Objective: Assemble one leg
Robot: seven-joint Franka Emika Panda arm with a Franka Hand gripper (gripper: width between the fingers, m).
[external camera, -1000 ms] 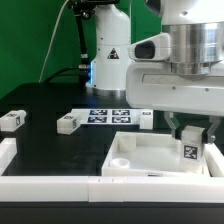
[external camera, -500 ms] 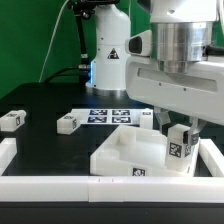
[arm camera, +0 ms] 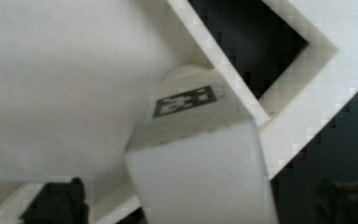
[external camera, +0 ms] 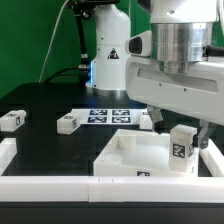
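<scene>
A leg (external camera: 182,143), a small white block with a black-and-white tag, stands upright at the right corner of the large white tray-like part (external camera: 125,156). My gripper (external camera: 180,125) hangs straight above it. In the wrist view the leg (arm camera: 194,165) lies between my dark fingertips (arm camera: 60,200), with a gap on each side, so the jaws are open and not touching it. The tray-like part (arm camera: 69,70) fills the left of that view. Three more legs lie on the black table: one (external camera: 12,119), another (external camera: 68,123), and a third (external camera: 147,120).
The marker board (external camera: 108,115) lies flat behind the tray-like part. A white fence wall (external camera: 50,186) runs along the table's front, with side pieces at the exterior view's left (external camera: 8,150) and right (external camera: 212,155). The robot base (external camera: 108,55) stands at the back.
My gripper has opened wider around the leg. The tray-like part and the leg on it have shifted slightly toward the exterior view's left.
</scene>
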